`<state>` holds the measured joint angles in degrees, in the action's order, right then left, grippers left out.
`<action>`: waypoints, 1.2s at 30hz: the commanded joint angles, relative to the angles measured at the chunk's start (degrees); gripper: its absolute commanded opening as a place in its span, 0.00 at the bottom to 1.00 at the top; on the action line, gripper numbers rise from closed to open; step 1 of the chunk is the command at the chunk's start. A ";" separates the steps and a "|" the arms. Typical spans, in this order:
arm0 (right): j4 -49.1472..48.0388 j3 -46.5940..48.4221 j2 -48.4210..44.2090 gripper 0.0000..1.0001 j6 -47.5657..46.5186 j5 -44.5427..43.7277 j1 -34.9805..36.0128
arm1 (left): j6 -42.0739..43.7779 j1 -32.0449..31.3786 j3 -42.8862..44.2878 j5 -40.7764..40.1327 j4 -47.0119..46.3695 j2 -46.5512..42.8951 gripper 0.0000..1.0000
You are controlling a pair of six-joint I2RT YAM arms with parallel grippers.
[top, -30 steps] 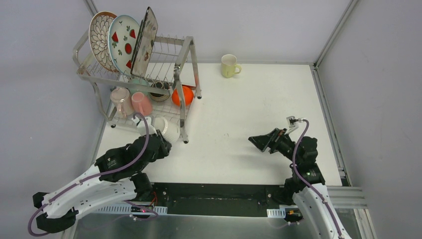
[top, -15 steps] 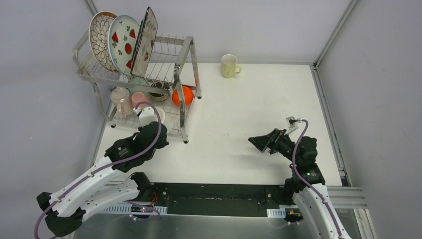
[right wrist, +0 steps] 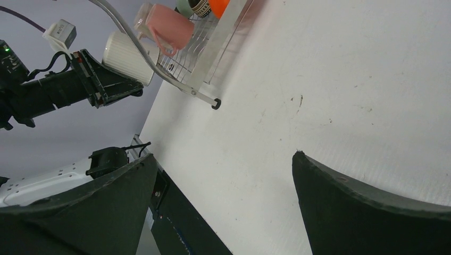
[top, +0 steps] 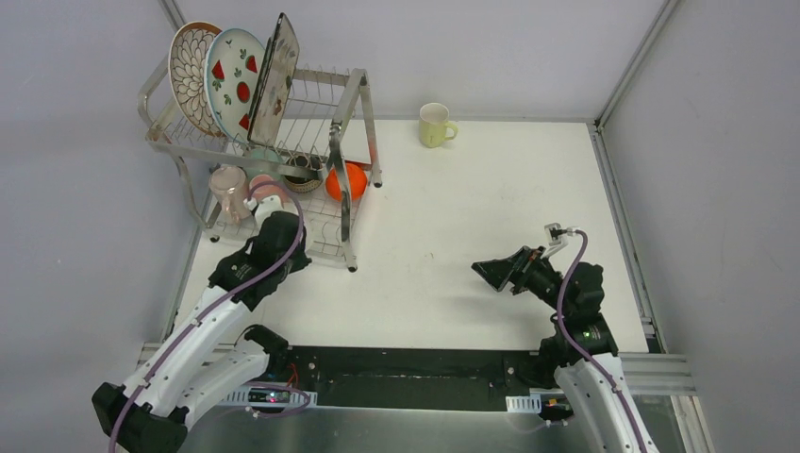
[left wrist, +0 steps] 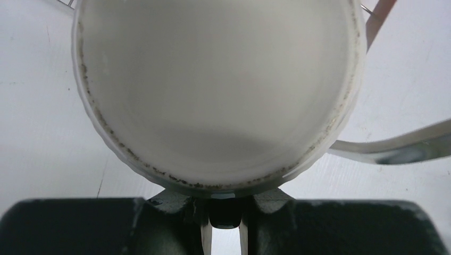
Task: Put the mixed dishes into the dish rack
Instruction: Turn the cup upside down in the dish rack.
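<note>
Left jaws: nearly closed, pinching the near rim of a white ribbed ceramic mug [left wrist: 218,90], its mouth turned back toward the wrist and filling that camera's view. Mug held on its side at the near edge of the lower tier of the two-tier shiny silver wire dish rack [top: 316,113]. Cannot tell whether resting on the wires or clear of them.

Just past the white mug from these jaws, on the same tier: a pink ceramic mug [right wrist: 166,29], very near it; cannot tell if touching. Off to the left of the jaws: a paler lilac-pink mug [top: 229,191]. Farther beyond, at the back of the tier: a dark brown patterned bowl [top: 304,171], with a bright orange bowl [top: 352,181] to its right.

Above and beyond the left jaws, standing on edge in the top tier, side by side from left to right: a petal-pattern round plate [top: 189,71], a red-fruit round plate [top: 234,83] and a flowered square plate [top: 275,71].

Right jaws: spread wide, gripping nothing, black fingers [right wrist: 367,212] hanging over bare white worktop [top: 453,217], pointed toward the rack and well apart from it.

Far beyond the right jaws, near the rear wall: a pale yellow ceramic mug [top: 436,124], upright on the worktop, handle to the right, well apart from both pairs of jaws and from the rack.
</note>
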<state>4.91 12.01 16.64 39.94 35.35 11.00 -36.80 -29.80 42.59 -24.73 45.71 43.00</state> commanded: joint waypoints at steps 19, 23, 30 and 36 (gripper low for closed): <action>2.30 1.54 -4.14 1.00 0.97 0.60 -0.11 | 17.36 13.18 -4.05 11.69 -23.32 5.58 0.00; 2.57 1.45 -3.96 1.00 0.84 0.60 -0.14 | 18.69 13.66 -5.56 13.34 -25.62 6.79 0.00; 2.30 1.61 -3.77 1.00 1.19 0.57 -0.11 | 22.44 14.19 -7.08 12.61 -31.04 8.82 0.00; 2.15 2.13 -3.15 1.00 1.50 0.65 -0.10 | 25.15 15.14 -7.24 10.49 -35.91 13.24 0.00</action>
<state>7.79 12.01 13.02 40.75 35.40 11.00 -15.09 -15.64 34.72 -11.88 20.99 55.20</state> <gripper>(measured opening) 0.996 0.186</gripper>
